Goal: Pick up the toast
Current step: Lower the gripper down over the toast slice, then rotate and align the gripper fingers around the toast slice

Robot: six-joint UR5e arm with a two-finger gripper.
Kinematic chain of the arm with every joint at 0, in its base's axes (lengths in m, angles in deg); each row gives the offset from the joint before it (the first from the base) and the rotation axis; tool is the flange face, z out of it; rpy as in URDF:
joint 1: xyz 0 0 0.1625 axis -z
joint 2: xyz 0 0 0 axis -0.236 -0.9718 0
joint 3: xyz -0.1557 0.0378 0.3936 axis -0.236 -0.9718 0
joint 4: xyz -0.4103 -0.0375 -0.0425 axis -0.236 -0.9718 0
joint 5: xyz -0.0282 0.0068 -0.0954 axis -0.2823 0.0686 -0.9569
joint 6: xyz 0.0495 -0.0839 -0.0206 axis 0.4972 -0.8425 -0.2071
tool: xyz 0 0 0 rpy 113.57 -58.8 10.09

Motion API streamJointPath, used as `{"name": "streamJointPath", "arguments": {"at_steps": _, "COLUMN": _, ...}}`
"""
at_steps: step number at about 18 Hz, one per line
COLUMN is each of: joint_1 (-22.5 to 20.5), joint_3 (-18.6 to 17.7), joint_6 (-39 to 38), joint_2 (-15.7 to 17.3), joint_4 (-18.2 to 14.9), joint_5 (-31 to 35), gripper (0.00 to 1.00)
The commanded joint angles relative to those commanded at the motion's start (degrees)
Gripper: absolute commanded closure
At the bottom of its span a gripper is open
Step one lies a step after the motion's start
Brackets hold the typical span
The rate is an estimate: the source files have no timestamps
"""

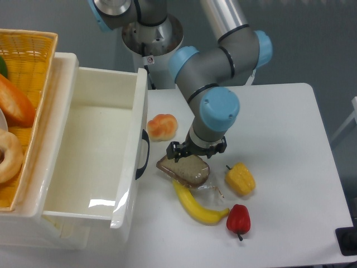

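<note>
At the tabletop's point(279, 111) near edge sits a small red pepper-shaped fruit point(239, 219), its stem toward the edge. Just left of it, touching or nearly so, lies a curved yellow banana point(196, 205) running up toward the tabletop's middle. Right of the banana and a little farther in stands a stubby yellow bell pepper.

The toast point(184, 170), a flat brown bread slice with darker crust in crinkly clear plastic wrap, lies near the middle of the tabletop's left half, close to the drawer's black handle point(145, 154); the loose tail of its wrap trails toward the banana. The black two-finger pincer point(196, 152) of the grey arm with light blue joint caps point(215, 106) is at the toast's far edge, its fingers spread with one tip toward each end of that edge; whether they touch the bread cannot be told.

Beyond the toast, toward the far left corner, rests a round orange-yellow bun point(162, 127). Along the left edge stands an open white plastic drawer bin point(95, 145), and past it a yellow woven basket point(25, 61) holding bread-like items.
</note>
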Motion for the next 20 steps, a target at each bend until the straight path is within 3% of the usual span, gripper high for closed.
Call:
{"name": "streamJointPath", "arguments": {"at_steps": 5, "joint_1": 1.8, "joint_3": 0.4, "joint_6": -3.9, "joint_2": -0.3, "joint_4": -0.4, "joint_5": -0.2, "gripper": 0.00}}
{"name": "streamJointPath", "arguments": {"at_steps": 14, "joint_1": 4.0, "joint_3": 1.3, "joint_6": -6.3, "joint_2": -4.0, "joint_4": 0.3, "joint_5": 0.4, "gripper": 0.00}}
{"name": "streamJointPath", "arguments": {"at_steps": 20, "joint_1": 6.0, "joint_3": 4.0, "joint_6": -9.3, "joint_2": -8.5, "joint_4": 0.3, "joint_5": 3.0, "gripper": 0.00}}
